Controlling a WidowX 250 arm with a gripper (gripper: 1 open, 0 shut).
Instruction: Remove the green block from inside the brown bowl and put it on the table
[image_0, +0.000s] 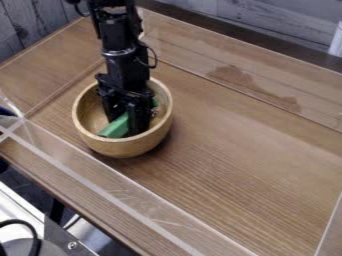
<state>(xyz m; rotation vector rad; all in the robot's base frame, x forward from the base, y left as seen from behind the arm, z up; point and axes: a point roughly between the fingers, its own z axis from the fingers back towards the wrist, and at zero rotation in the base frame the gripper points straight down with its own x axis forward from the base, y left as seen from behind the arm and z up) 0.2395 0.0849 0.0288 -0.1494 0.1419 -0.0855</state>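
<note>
The brown bowl (96, 141) stands on the left part of the table (234, 150). Inside it lies the green block (115, 126), its lower left end showing and also a sliver at the right of the fingers. My black gripper (124, 114) reaches straight down into the bowl, with its fingers closed against the sides of the block. The block's middle is hidden behind the fingers, and it still rests low in the bowl.
Clear plastic walls (54, 150) edge the table along the front and left. A faint darker stain (241, 75) marks the wood at the back right. Bare wood stretches to the right of the bowl.
</note>
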